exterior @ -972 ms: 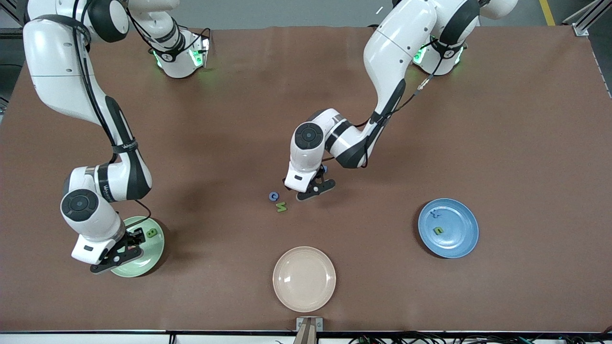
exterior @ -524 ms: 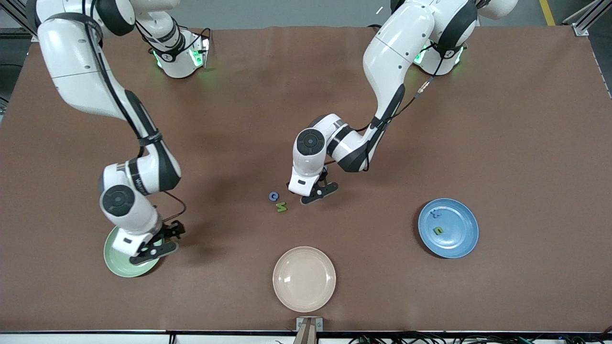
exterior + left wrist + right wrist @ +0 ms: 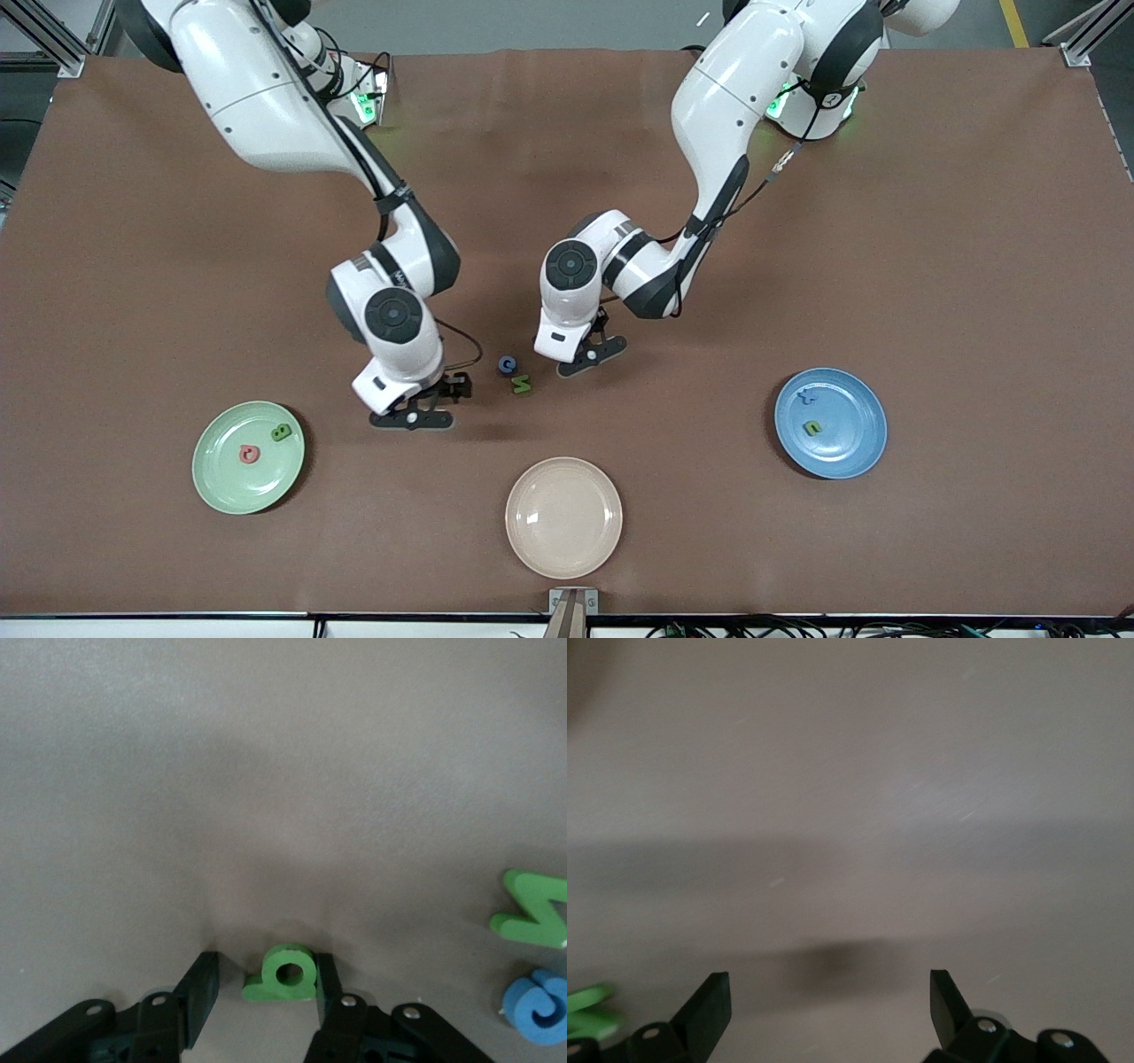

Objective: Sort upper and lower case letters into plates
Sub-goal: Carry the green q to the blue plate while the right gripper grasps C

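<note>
My left gripper [image 3: 592,347] is low at the table's middle, open around a small green letter [image 3: 285,974]; one finger touches it, the other stands apart. A blue letter [image 3: 507,363] and a green zigzag letter [image 3: 522,385] lie beside it and also show in the left wrist view, the blue one [image 3: 540,997] and the green one [image 3: 536,912]. My right gripper [image 3: 434,403] is open and empty over bare table beside those two. The mint plate [image 3: 226,483] holds a red letter [image 3: 249,455] and a green one [image 3: 281,432]. The blue plate [image 3: 850,443] holds a blue letter [image 3: 805,397] and a green one [image 3: 811,428].
A cream plate [image 3: 514,518] stands empty near the front edge, between the two task plates. The right arm's links stretch over the table from its base to the middle. A green scrap [image 3: 589,1010] shows at the edge of the right wrist view.
My right gripper has left the mint plate and swung to the table's middle, leaving the red letter on that plate. The left gripper has hardly moved.
</note>
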`<state>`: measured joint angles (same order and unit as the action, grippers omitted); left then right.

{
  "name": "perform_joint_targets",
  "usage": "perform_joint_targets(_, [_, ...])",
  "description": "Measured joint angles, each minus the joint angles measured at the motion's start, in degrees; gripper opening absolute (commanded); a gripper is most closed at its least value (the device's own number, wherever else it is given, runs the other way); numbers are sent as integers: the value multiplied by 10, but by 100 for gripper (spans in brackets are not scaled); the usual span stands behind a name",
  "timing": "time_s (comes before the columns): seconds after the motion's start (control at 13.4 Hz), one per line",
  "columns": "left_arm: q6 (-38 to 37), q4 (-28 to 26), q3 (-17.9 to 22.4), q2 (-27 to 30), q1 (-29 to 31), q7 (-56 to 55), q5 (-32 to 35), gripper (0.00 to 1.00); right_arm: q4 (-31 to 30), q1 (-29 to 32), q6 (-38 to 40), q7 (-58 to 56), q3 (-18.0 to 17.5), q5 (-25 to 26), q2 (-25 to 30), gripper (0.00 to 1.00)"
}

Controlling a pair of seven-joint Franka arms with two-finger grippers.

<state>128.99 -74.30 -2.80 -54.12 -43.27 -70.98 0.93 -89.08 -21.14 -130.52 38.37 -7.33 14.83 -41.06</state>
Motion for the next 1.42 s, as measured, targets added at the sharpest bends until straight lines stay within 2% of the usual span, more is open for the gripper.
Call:
perform_joint_targets(0.07, [-5,2,0,0,-2,0,0,45,0,-7,-1,7,0,-22,0,99])
perform_joint_targets(0.15, [-9,2,0,0,-3,0,0,32,0,-8,-2,8,1,-36,1,99])
perform_joint_targets(0.22, [-10,3,0,0,-4,0,0,13,0,-7,-4,8,3,-41,1,99])
perform_joint_targets(0.3, [-10,4,0,0,-4,0,0,3,0,-7,-7,8,4,-45,1,99])
perform_joint_targets(0.52, [-16,7,1,0,-4,0,0,1,0,-12,-15,9,4,-49,1,99])
perform_joint_targets(0.82, [-70,18,17,27,23,27,0,1,0,-18,-18,17,3,-53,1,99])
perform_joint_targets(1.12, [-143,21,28,85,118,207,0,0,-4,-33,-33,30,2,-55,-3,99])
perform_joint_targets(1.27, [-148,20,44,91,160,298,0,1,-7,-46,-42,41,2,-55,-9,99])
perform_joint_targets(1.42, [-148,14,70,89,177,372,11,1,-8,-57,-44,47,2,-55,-16,99])
